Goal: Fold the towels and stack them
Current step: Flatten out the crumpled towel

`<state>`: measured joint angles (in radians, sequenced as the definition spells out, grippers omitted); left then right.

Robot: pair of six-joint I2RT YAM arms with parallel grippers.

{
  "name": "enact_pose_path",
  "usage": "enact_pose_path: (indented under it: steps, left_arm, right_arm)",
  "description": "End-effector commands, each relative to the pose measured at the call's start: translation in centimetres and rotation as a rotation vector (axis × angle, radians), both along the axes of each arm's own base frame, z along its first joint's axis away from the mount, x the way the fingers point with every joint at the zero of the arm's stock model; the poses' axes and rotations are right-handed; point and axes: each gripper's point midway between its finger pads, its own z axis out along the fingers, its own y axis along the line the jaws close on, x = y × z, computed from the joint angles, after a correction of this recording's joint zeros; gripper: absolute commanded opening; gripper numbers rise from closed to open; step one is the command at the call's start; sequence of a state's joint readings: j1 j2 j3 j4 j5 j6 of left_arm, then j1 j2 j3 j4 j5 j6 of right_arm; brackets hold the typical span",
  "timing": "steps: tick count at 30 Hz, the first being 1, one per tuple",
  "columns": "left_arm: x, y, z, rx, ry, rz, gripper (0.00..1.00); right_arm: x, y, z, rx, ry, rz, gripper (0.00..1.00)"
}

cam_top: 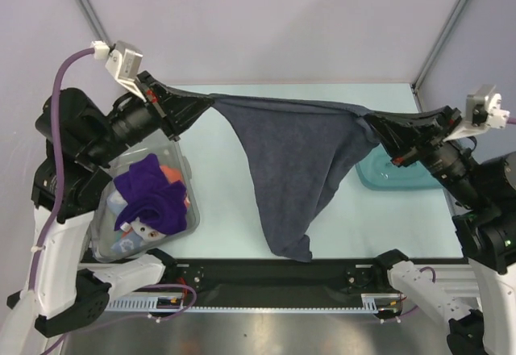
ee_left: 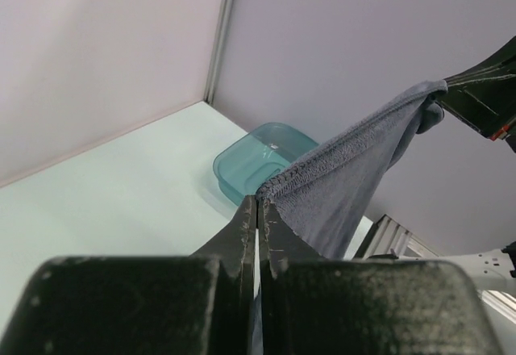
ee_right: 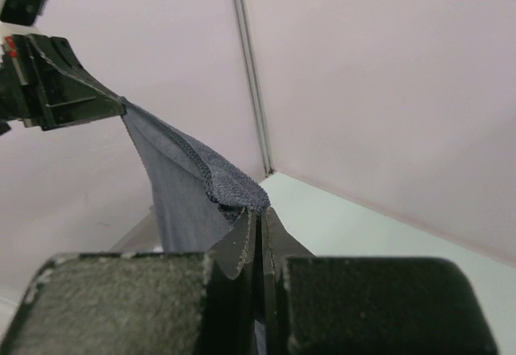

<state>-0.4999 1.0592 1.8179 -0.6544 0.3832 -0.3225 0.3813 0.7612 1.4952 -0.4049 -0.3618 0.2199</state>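
From above, the left jaws are pressed shut on one top corner of the dark navy-grey towel (cam_top: pixel 294 161), and the right jaws are pressed shut on the other. The towel is held in the air, its top hem pulled taut. Its long axis runs left to right, roughly parallel to the far edge of the surface (cam_top: pixel 218 218). Below the hem it hangs narrowing to a point that reaches toward the middle of the near edge. A clear bin (cam_top: pixel 192 210) at the near left corner holds a purple towel (cam_top: pixel 149 194), with orange cloth and light blue printed cloth under it. A teal tray (cam_top: pixel 403 179) sits at the right edge, partly behind the hanging towel.

The left wrist view shows its own fingers (ee_left: pixel 242 226) closed with no gap, the thick hem rising from them to the right jaws opposite. The tray lies beyond, by the far corner of the surface.

The right wrist view shows its fingers (ee_right: pixel 242 242) equally closed on a bunched corner, with the stitched hem climbing to the left jaws. Neither bin nor tray appears here.
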Motion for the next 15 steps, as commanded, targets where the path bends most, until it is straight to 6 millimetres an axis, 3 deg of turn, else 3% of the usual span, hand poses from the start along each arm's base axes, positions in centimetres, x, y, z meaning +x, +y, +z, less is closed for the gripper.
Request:
enact_pose_path:
  steps: [1, 5, 8, 12, 15]
  left_arm:
    - [-2.2, 1.2, 4.3, -0.076, -0.11, -0.005, 0.0]
    - [-5.4, 1.5, 7.6, -0.165, -0.176, -0.082, 0.0]
    - [-8.2, 1.5, 9.5, -0.241, -0.213, -0.172, 0.0]
    - [-9.5, 2.1, 11.0, -0.289, -0.246, -0.19, 0.0]
    - [-9.6, 2.5, 11.5, -0.297, -0.255, -0.17, 0.0]
  right_arm:
    - [-4.6, -1.8, 5.8, 0.114, -0.193, 0.008, 0.0]
    - [-6.2, -1.5, 6.6, 0.15, -0.224, 0.069, 0.0]
    - [-8.7, -0.9, 7.4, 0.176, -0.274, 0.173, 0.0]
    - [-10.9, -1.5, 9.4, 0.252, -0.348, 0.208, 0.0]
    - [-11.3, -2.2, 10.3, 0.271, -0.367, 0.182, 0.0]
